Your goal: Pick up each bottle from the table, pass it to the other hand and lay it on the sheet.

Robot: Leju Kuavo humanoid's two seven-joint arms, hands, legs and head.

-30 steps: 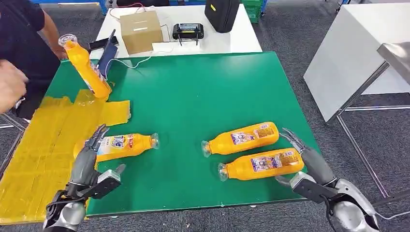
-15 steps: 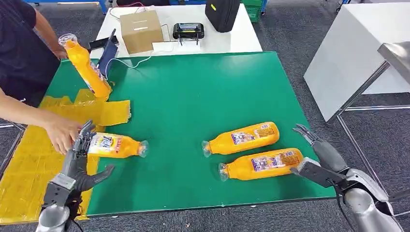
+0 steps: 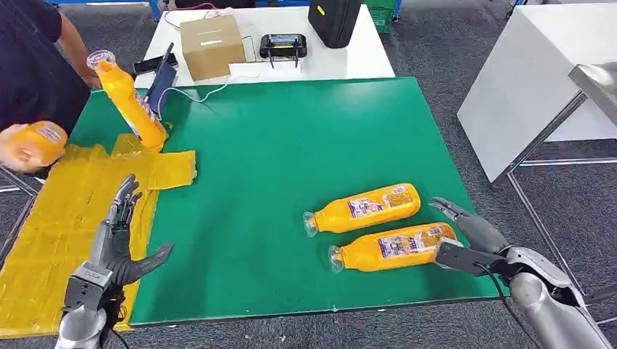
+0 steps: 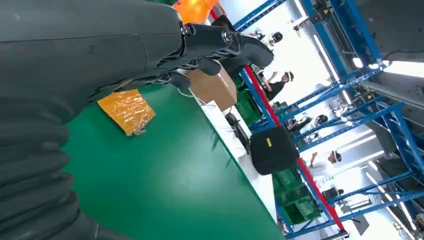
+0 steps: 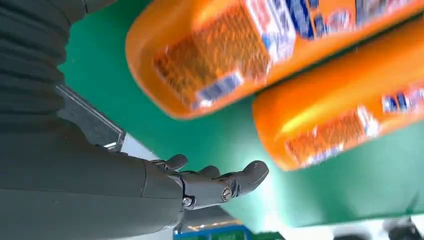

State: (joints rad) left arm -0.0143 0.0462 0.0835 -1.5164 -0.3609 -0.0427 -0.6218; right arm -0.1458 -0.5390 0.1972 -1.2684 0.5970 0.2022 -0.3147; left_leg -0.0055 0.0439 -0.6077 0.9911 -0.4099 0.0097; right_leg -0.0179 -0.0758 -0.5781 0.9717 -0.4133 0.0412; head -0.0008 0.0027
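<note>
Two orange bottles lie side by side on the green table (image 3: 291, 145): the nearer bottle (image 3: 393, 246) and the farther bottle (image 3: 362, 208), both with necks pointing left. My right hand (image 3: 466, 236) is open, its fingers spread just past the base of the nearer bottle (image 5: 345, 120); the farther one (image 5: 260, 50) lies beside it. My left hand (image 3: 116, 240) is open and holds nothing, standing over the edge of the yellow sheet (image 3: 65, 218). A person's hand at the far left holds a third orange bottle (image 3: 35, 144). A fourth bottle (image 3: 129, 103) stands tilted at the sheet's far end.
A person in dark clothes stands at the left table edge. Behind the green table a white table (image 3: 342, 62) carries a cardboard box (image 3: 211, 45), a black controller (image 3: 282, 47) and a black bag (image 3: 333, 20). A white cabinet (image 3: 531, 80) stands to the right.
The person has lifted the bottle off the sheet beside my left hand and carried it away to the left. My right hand has edged closer to the nearer bottle's base.
</note>
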